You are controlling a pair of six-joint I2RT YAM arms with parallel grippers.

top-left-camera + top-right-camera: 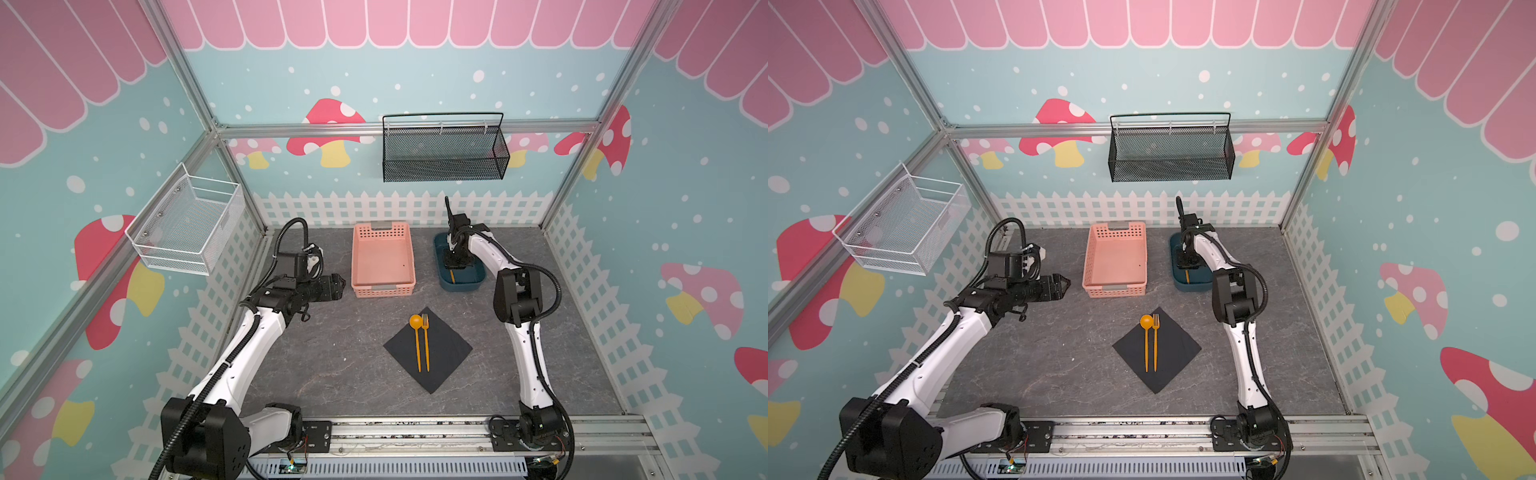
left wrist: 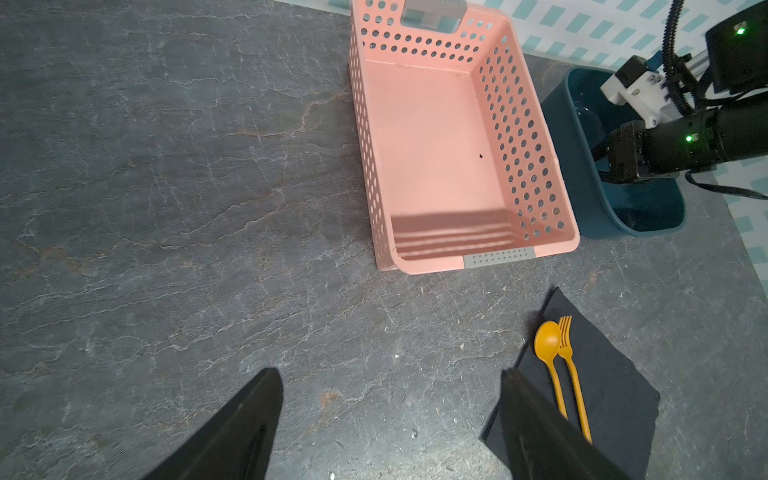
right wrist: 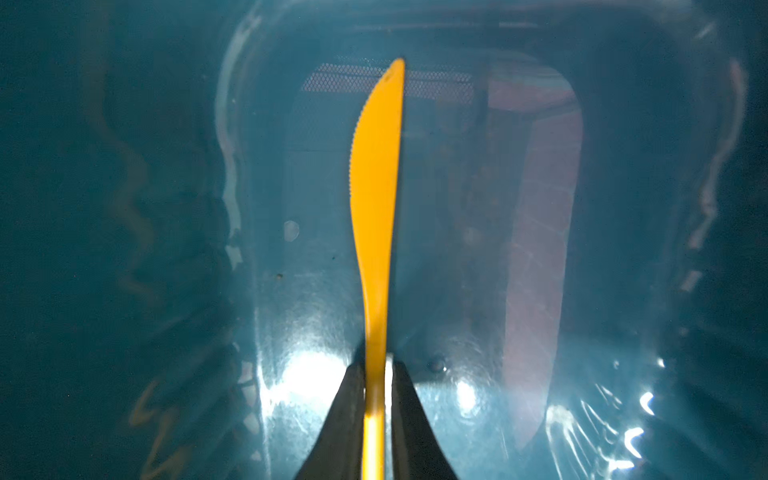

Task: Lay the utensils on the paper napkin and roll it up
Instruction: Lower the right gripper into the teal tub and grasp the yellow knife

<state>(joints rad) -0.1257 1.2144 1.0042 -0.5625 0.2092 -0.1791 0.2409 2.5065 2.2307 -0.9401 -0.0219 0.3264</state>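
Note:
The black paper napkin (image 1: 442,359) (image 1: 1173,355) (image 2: 615,374) lies as a diamond on the grey table. On it the orange spoon (image 1: 417,336) (image 2: 548,345) and fork (image 1: 426,338) (image 2: 572,370) lie side by side. An orange knife (image 3: 376,199) (image 1: 452,276) lies inside the dark blue tub (image 1: 478,283) (image 3: 124,208). My right gripper (image 1: 453,268) (image 3: 377,368) reaches down into the tub, its fingers closing on the knife's handle. Left of the pink basket my left gripper (image 1: 341,284) (image 1: 1068,284) (image 2: 390,374) hovers open, holding nothing.
The pink perforated basket (image 1: 382,287) (image 2: 432,266) stands just left of the tub at the back of the table. A black mesh basket (image 1: 444,153) hangs on the back wall and a white wire basket (image 1: 187,224) on the left wall.

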